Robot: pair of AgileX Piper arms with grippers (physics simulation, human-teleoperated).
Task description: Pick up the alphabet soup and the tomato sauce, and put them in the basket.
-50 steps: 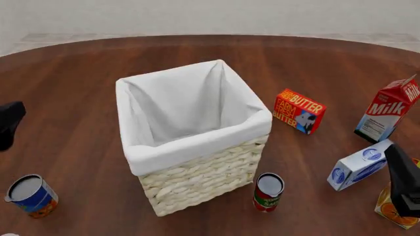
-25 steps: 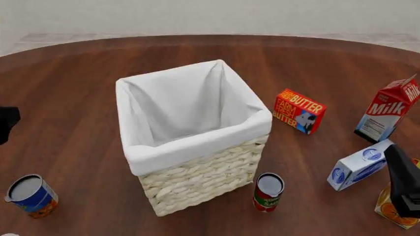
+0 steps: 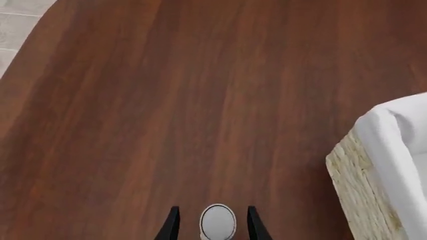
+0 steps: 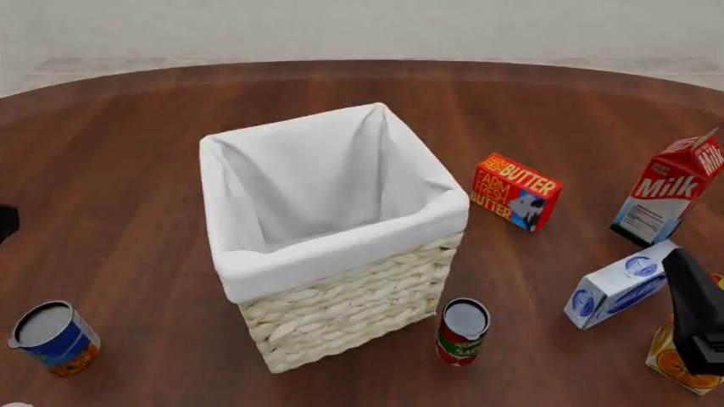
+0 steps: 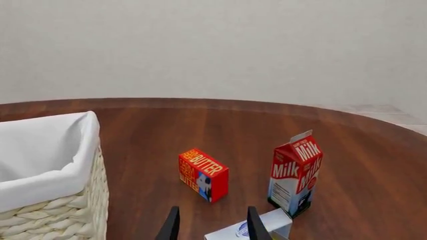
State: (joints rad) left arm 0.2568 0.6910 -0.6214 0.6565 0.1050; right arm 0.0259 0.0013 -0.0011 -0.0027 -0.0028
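While the left wrist view looks down on the dark wood-grain desk (image 3: 167, 100), the left tool (image 3: 212, 225) shows its fingers apart, empty, with the alphabet soup (image 3: 217, 221) silver top between them and the woven basket (image 3: 353, 185) corner beside.

Front view: the square cream wicker basket (image 4: 351, 305), lined in white cloth, stands mid-desk. The blue-and-orange alphabet soup (image 4: 54, 337) stands near-left, well apart; the red-and-green tomato sauce (image 4: 462, 331) stands just beside the basket.

Right wrist view: the right tool (image 5: 212, 225) fingers stand apart, empty, near a butter box (image 5: 203, 175) and milk carton (image 5: 294, 172).
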